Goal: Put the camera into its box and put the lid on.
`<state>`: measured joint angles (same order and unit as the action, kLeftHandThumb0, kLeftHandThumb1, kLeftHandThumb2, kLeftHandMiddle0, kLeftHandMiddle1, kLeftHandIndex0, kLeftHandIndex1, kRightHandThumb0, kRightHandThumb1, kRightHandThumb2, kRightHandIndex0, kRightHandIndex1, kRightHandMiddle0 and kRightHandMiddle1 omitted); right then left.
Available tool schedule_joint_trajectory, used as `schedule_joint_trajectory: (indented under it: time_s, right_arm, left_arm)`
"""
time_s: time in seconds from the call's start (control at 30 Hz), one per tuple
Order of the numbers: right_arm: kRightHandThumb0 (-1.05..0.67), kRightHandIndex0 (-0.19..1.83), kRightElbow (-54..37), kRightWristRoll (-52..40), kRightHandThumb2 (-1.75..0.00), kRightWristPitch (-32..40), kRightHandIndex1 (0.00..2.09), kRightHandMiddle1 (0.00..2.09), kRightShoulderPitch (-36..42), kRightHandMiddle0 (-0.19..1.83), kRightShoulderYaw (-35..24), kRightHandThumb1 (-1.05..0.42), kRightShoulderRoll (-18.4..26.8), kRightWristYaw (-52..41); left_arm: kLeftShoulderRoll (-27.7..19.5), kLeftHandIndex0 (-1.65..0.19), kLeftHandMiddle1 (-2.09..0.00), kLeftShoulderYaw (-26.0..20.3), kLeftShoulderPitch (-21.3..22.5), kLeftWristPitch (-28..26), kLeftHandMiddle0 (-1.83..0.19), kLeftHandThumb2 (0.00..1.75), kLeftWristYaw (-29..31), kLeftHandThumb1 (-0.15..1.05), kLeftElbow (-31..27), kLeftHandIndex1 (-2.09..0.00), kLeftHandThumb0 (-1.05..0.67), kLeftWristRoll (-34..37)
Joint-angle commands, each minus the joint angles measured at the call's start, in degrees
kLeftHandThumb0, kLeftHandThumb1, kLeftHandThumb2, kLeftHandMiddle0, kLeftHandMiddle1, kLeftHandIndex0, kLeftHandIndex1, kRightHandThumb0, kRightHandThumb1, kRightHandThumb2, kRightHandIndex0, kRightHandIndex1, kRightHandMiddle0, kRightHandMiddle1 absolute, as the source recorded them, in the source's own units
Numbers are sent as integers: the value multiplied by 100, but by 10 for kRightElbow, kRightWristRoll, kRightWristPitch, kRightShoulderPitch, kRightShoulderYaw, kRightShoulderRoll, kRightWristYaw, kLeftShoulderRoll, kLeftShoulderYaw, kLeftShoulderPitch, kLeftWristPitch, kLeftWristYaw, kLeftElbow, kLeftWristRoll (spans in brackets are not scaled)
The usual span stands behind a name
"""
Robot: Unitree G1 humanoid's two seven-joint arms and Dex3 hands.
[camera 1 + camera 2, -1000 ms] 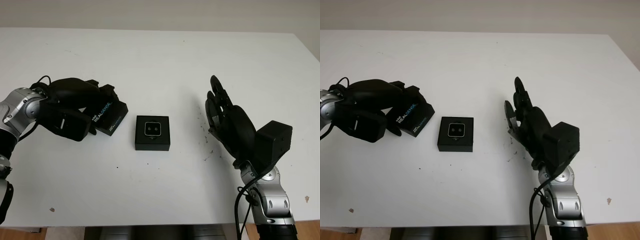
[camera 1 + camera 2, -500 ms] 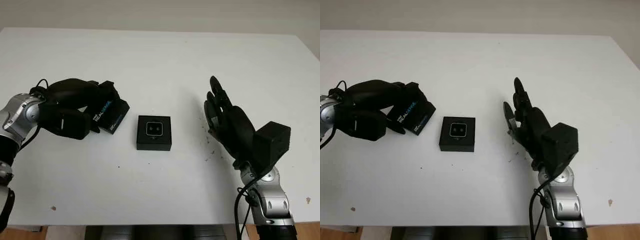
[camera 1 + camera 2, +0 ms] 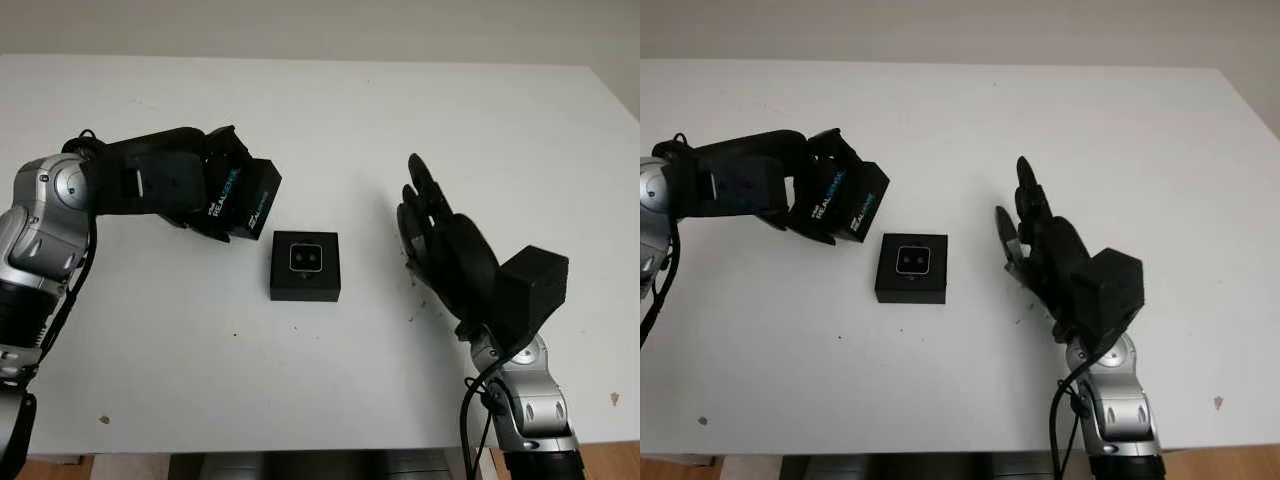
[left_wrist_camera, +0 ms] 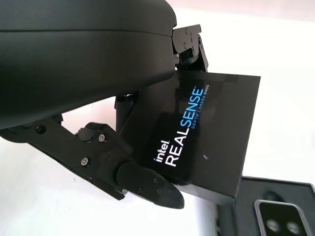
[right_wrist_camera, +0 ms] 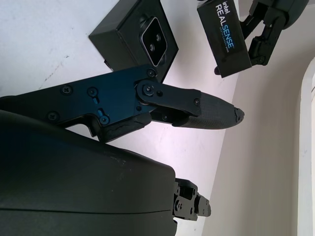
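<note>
Box base (image 3: 305, 266) sits near middle of table (image 3: 330, 110), camera (image 3: 305, 258) lying in it. Lid (image 3: 243, 198) is held off the surface in left hand (image 3: 170, 188), just beyond base's far-left corner. Right hand (image 3: 440, 250), open, stands toward table's right edge, well apart from base.
</note>
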<state>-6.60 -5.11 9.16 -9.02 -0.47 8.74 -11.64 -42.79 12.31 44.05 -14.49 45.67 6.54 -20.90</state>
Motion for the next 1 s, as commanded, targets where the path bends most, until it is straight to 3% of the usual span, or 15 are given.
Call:
schedule_joint_trajectory:
  time_s: [0.0, 0.4, 0.67, 0.87, 0.97]
  right_arm:
    - [-78, -16, 3, 3, -58, -2, 5, 5, -5, -13, 2, -105, -4, 4]
    - [-82, -17, 1, 20, -58, 5, 5, 5, -7, -13, 19, -105, -14, 20]
    - [-78, -17, 2, 16, -58, 9, 5, 5, -7, -13, 22, -105, -28, 25]
    - [-76, -16, 7, 19, -59, 0, 6, 5, -6, -13, 24, -105, -32, 26]
    - [-75, -15, 10, 18, -59, -1, 6, 5, -6, -13, 23, -105, -35, 28]
  left_arm:
    - [3, -15, -176, 11, 14, -26, -30, 28, 21, 105, -23, -172, -27, -4]
    - [13, -25, -184, 42, 41, -115, -40, 28, 98, 105, -50, -181, -28, -12]
    - [29, -24, -183, 53, 32, -170, -37, 30, 92, 105, -61, -175, -28, -17]
    - [60, -21, -168, 58, 39, -277, -33, 28, 91, 105, -71, -166, -32, -6]
    - [73, -22, -176, 57, 37, -315, -36, 26, 86, 105, -84, -165, -31, 7]
